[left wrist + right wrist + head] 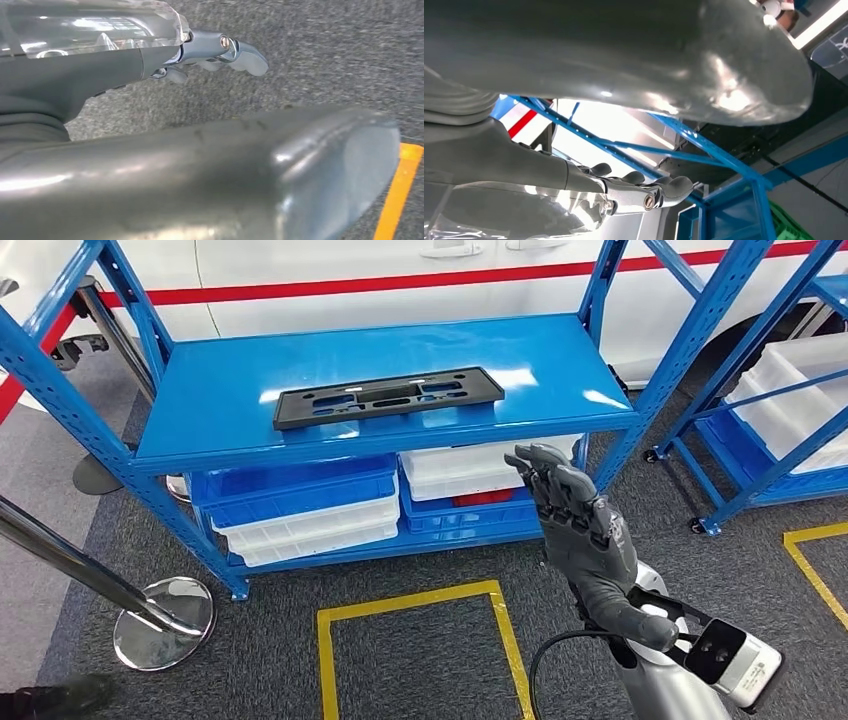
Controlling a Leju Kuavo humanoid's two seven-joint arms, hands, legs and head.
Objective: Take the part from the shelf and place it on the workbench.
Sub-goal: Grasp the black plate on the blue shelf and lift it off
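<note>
Grey carpet point(420, 560) with yellow floor lines spreads around our right hand point(585, 530), which is raised in front of the blue shelf point(380, 430), fingers apart and holding nothing. From the head view, the part point(388, 397), a flat black slotted plate, lies beyond the hand and to its left, near the shelf's front edge, with bare shelf all round it. Our left wrist view shows the left hand point(220, 52) over carpet, fingers apart, empty. Our right wrist view shows blue shelf posts point(704, 145) beyond the fingertips point(674, 187).

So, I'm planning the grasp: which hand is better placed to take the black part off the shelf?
The right hand: it is raised, open, in front of the blue shelf below the black part. The left hand points at the floor.
</note>
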